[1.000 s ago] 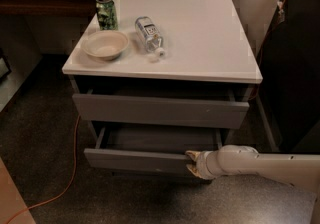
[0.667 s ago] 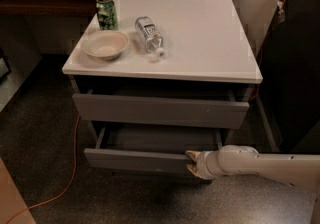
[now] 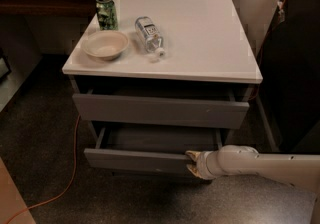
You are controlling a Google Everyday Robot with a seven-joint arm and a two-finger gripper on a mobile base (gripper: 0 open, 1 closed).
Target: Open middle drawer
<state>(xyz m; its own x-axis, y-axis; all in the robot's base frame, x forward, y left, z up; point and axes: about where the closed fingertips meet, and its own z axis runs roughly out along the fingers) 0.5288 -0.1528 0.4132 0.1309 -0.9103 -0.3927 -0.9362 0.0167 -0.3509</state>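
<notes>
The middle drawer [image 3: 140, 161] is the lower grey drawer under the white top. It stands pulled out towards me, with its grey inside [image 3: 160, 139] showing behind the flat front. A tiny pale speck sits low on the front near its centre. My gripper [image 3: 192, 164] is at the right end of this drawer's front, touching it, at the end of my pale arm [image 3: 260, 164], which reaches in from the lower right.
The grey drawer above [image 3: 160, 110] sticks out a little. On the white top [image 3: 210, 33] stand a green can [image 3: 106, 12], a pale bowl [image 3: 105, 44] and a lying plastic bottle [image 3: 149, 34]. An orange cable [image 3: 65, 168] runs over the dark floor at left. A dark cabinet [image 3: 295, 68] stands at right.
</notes>
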